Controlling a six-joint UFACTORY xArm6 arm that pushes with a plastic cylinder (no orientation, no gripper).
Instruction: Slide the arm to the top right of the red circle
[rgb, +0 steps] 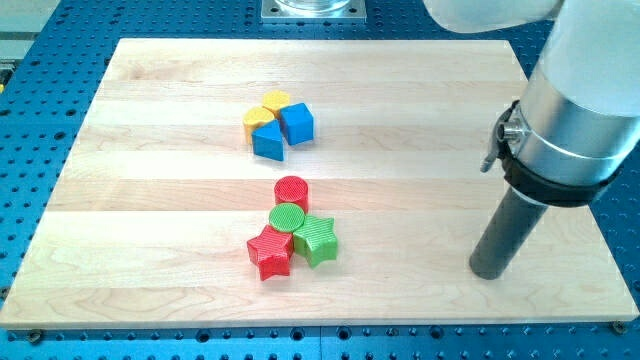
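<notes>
Nearest the view's bottom, my tip rests on the wooden tabletop at the view's lower right, with no block near it. There is no claw on this arm, only the dark rod, so nothing is grasped.

Well apart to the view's left, about level with the tip, lies a cluster of four blocks. The red star is lowest, with the green star just beside it on the right. The green circle sits above and between the two stars, touching them. The red circle touches the top of the green circle.

Farther up is a second cluster: a blue triangle, a blue cube, a yellow heart and a yellow block, packed together.
</notes>
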